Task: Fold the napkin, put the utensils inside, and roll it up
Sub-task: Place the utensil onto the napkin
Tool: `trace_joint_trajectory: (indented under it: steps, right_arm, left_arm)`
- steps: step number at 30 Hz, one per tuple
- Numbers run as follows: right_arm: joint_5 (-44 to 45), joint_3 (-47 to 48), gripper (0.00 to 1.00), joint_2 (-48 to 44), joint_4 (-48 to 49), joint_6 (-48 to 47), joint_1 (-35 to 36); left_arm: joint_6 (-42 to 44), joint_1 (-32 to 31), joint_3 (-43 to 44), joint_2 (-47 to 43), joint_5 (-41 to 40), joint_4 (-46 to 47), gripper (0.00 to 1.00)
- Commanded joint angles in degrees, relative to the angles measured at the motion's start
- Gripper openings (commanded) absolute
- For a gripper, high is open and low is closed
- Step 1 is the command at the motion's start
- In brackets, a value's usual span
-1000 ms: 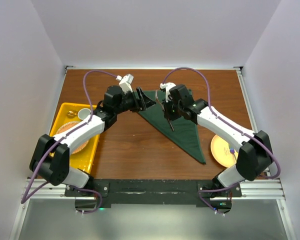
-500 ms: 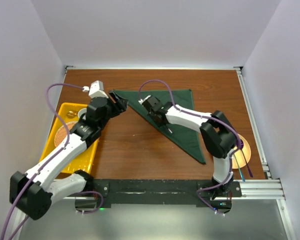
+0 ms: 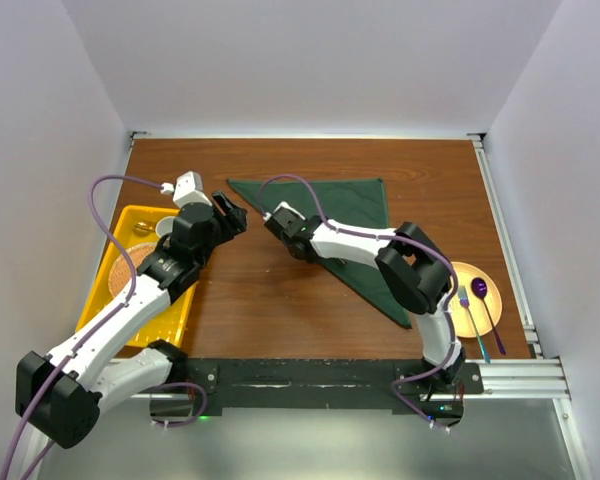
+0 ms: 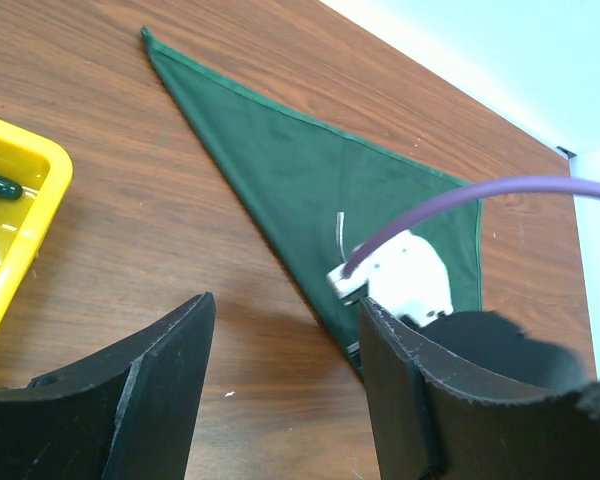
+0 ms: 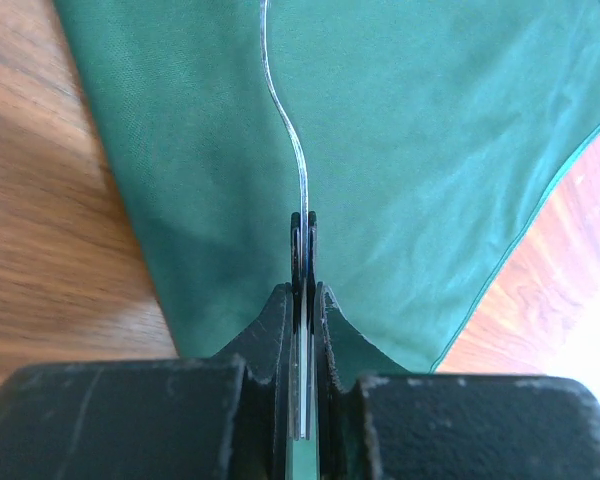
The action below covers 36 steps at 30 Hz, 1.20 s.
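Green napkin (image 3: 365,205), folded into a triangle, lies flat on the wooden table (image 3: 250,310). Thin grey utensil (image 5: 302,185) is pinched tight in the right gripper (image 5: 302,225). Its shaft juts forward past the fingertips, over the cloth near the long edge. Jaws of the left gripper (image 4: 280,330) stand apart, over bare wood beside the napkin.

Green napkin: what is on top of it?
Over the napkin is a thin utensil, clamped in the right end effector. Whether it touches the napkin is unclear; the end effector hides its near end.
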Motion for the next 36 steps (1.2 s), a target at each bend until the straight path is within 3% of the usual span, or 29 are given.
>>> trace_joint_trajectory:
  steps: [1,6,7,9,10,13,15,16,20,23,24,26,30,35,36]
  right_arm:
    - [7.52,2.6,0.0,1.62,1.64,-2.07,1.62]
    - [10.25,2.87,0.0,3.82,2.53,-3.13,2.93]
    - [10.16,3.21,0.12,4.08,1.48,-2.87,3.11]
    - [9.38,3.39,0.27,3.3,0.07,-1.73,4.16]
    - [5.63,3.92,0.4,2.07,-2.55,0.89,4.51]
    - [-1.51,2.52,0.57,-6.09,-3.45,3.37,4.26]
    - [-4.41,2.95,0.62,-11.44,-4.67,5.55,3.47]
    - [-6.43,2.87,0.62,-13.13,-5.12,6.27,1.55]
    - [-28.0,-1.08,0.6,-18.15,-1.87,8.64,-8.38]
    - [-32.63,-2.14,0.52,-17.19,-0.56,8.82,-13.49]
    - [-33.34,-2.32,0.36,-16.84,0.41,9.26,-14.54]
    - [-35.79,-1.62,0.24,-14.73,1.38,9.53,-17.36]
    - [-44.13,0.58,0.44,-10.51,1.56,8.48,-20.35]
    - [-50.65,1.29,0.45,-6.65,0.77,6.54,-22.2]
    - [-51.09,0.85,0.46,-6.55,0.94,6.28,-22.29]
  left_arm:
    - [0.5,0.28,-0.09,-2.32,-1.78,0.69,0.64]
    - [0.85,0.28,0.0,-3.9,-2.84,0.07,0.64]
    - [1.02,0.28,0.0,-4.25,-2.93,-0.1,0.64]
    - [1.29,0.28,0.18,-4.52,-2.93,-0.45,0.64]
    - [1.38,0.28,0.44,-4.61,-3.1,-0.8,0.64]
    - [1.99,0.37,0.71,-5.13,-3.28,-1.33,0.64]
    - [1.99,0.37,0.53,-5.22,-3.37,-0.99,0.64]
    - [1.91,0.37,0.53,-5.22,-3.11,-0.81,0.65]
    - [1.55,0.37,0.71,-4.08,-0.82,-0.28,0.65]
    - [1.2,0.37,0.79,-3.29,0.76,0.24,0.65]
    - [1.2,0.37,0.79,-3.12,1.37,0.59,0.65]
    - [1.55,0.37,0.79,-2.76,1.99,0.86,0.65]
    - [2.25,0.37,1.23,-1.19,3.83,1.74,0.65]
    - [3.04,0.37,0.8,1.54,8.31,3.75,0.65]
    - [3.74,0.37,0.62,3.89,12.85,6.89,0.66]
